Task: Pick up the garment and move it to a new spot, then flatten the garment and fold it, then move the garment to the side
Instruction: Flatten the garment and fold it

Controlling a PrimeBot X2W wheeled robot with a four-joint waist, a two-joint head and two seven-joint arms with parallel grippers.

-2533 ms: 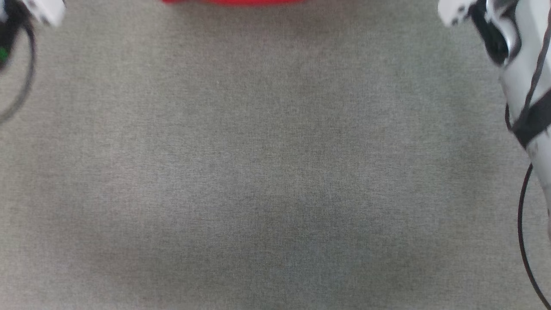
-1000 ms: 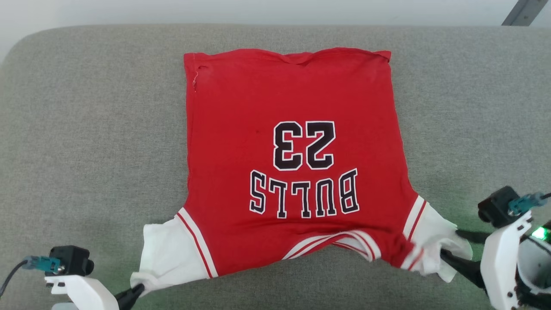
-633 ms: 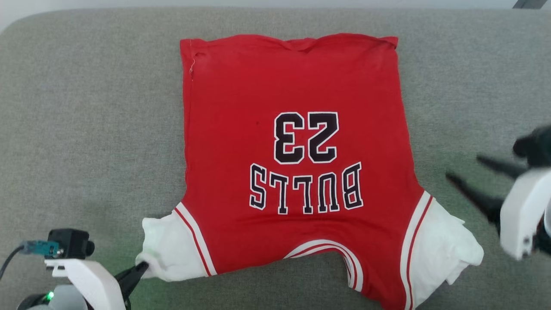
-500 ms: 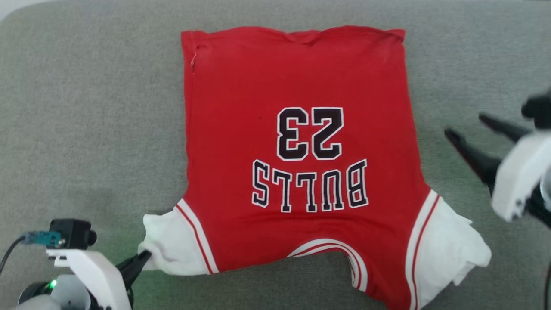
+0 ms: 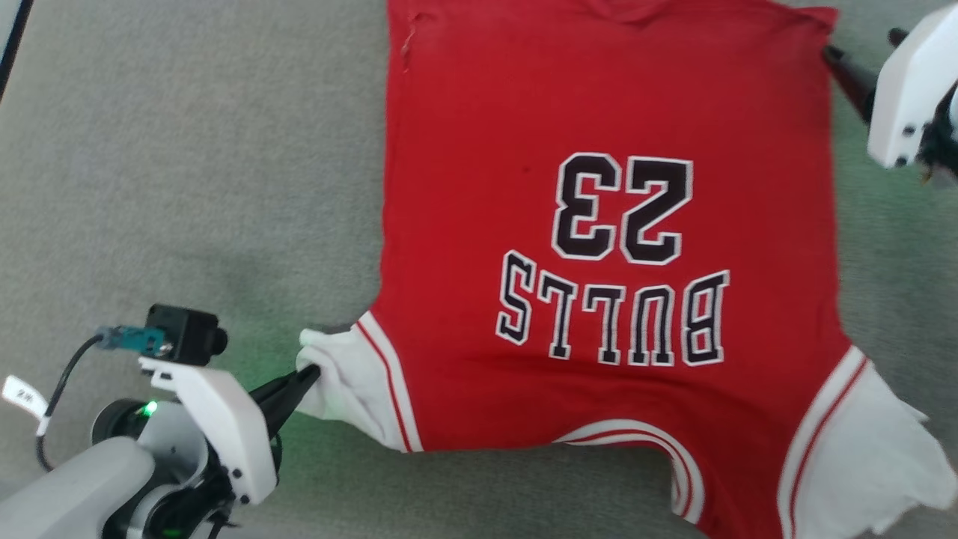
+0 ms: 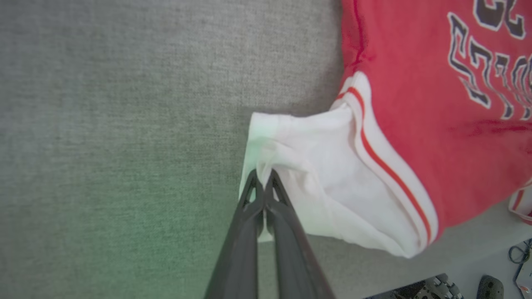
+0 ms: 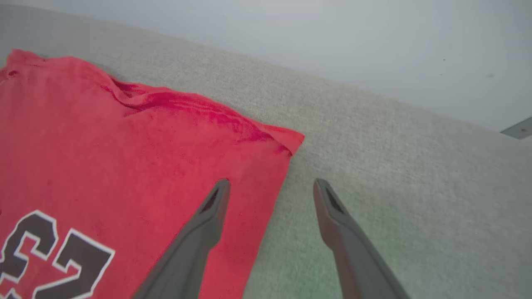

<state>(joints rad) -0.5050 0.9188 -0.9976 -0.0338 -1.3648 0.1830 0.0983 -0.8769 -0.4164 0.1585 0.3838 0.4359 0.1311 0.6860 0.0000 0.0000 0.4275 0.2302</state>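
The garment, a red jersey with black "23" and lettering, lies spread on the grey cushion with its neck towards me. My left gripper is at the lower left, shut on the edge of the garment's white sleeve. In the left wrist view the closed fingertips of that gripper pinch a fold of the sleeve. My right gripper stands open at the garment's far right corner. In the right wrist view the right gripper straddles the side edge of the garment, one finger over red cloth, the other over cushion.
The grey cushion stretches wide to the left of the garment. Its far edge meets a pale wall. Past the cushion's near edge, floor with cables shows. The other white sleeve lies loose at the lower right.
My right gripper opened off the right sleeve and travelled up to the garment's far right corner. The left gripper stays shut on its sleeve. The head camera has shifted.
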